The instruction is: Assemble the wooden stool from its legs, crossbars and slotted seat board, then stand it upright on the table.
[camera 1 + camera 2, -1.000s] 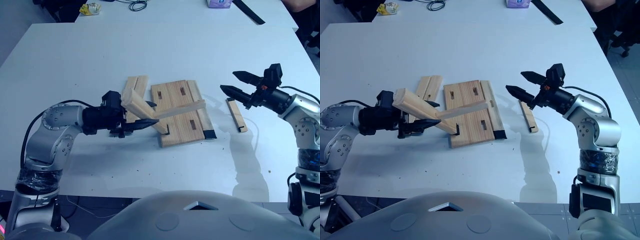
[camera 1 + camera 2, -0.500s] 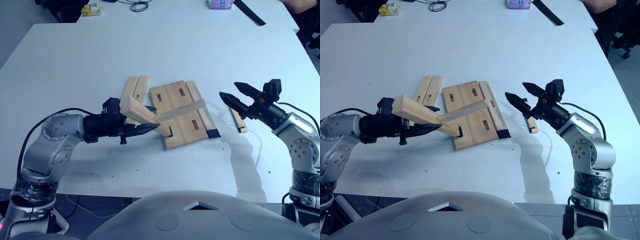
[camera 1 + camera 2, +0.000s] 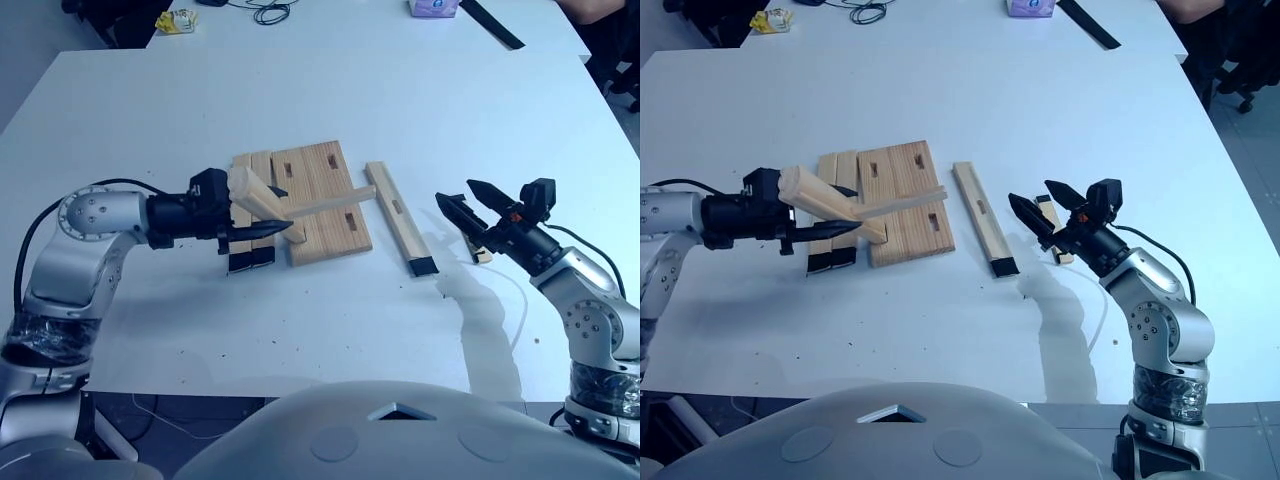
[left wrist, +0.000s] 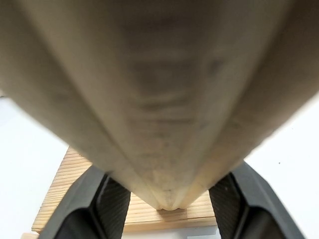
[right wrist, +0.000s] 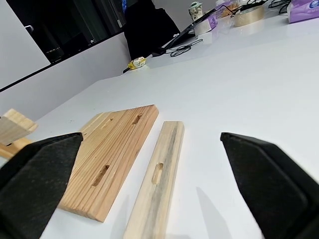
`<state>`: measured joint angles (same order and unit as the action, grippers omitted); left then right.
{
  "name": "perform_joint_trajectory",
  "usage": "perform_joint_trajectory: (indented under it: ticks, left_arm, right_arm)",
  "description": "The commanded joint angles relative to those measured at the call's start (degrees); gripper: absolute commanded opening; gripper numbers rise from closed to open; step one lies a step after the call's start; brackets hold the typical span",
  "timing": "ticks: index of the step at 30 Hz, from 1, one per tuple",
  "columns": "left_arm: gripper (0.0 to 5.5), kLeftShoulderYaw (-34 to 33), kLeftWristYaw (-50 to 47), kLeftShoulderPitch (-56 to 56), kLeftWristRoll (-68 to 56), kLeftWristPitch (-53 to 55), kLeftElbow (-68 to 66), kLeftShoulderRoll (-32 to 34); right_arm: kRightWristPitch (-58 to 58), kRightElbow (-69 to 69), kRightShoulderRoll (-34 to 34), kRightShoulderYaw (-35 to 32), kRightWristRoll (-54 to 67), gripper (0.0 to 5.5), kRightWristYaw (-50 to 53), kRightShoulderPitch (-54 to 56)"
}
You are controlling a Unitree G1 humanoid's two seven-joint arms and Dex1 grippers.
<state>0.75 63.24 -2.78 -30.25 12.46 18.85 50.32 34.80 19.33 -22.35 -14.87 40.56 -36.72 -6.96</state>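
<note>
Held leg (image 3: 256, 194): thick wooden bar, pinched between the fingers (image 4: 110, 205) of the left gripper (image 3: 263, 213), tilted, long axis running from a raised left end down and right toward the board's near-left corner.

Crossbar (image 3: 335, 201): thin strip meeting the leg's lower part, long axis pointing right and slightly far, passing above the board, free end just past the board's right edge.

Board (image 3: 322, 178): flat on the table (image 3: 330, 90), slots facing up, at scene centre, long axis near to far with a slight lean.

Paired legs (image 3: 247, 238): side by side, just left of the board and partly under the held leg, black tips at the near end.

Loose leg (image 3: 397, 214): flat, just right of the board and apart from it, long axis near to far, slot up, black tip nearest.

Short bar (image 3: 481, 249): flat, farther right, below the right gripper.

Right gripper (image 3: 455, 192): fingers (image 5: 42, 172) spread wide, holding nothing, pointing left toward the loose leg, above the table.
</note>
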Motion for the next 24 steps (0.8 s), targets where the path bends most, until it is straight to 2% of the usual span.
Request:
perform_joint_trajectory:
  ticks: [1, 8, 15, 24]
  left_arm:
    - [2.06, 3.9, 1.4, 5.5, 1.8, 5.4, -2.0, 1.0]
    - [2.06, 7.3, 1.2, 6.5, 3.0, 5.6, -5.6, 0.6]
    - [2.06, 9.5, 2.8, 5.3, 6.6, 3.4, -5.0, 3.8]
    - [2.06, 10.9, 10.0, 4.2, 2.1, 1.3, -4.2, 6.5]
  right_arm:
    - [-0.1, -0.1, 0.1, 0.3, 0.6, 5.09, 0.5, 0.4]
    - [0.2, -1.4, -0.3, 0.8, 0.7, 5.09, 0.6, 2.6]
    - [-0.7, -0.5, 1.0, 0.8, 0.5, 5.09, 1.8, 1.1]
    - [-1.5, -2.2, 0.9, 1.0, 0.1, 5.09, 1.6, 2.8]
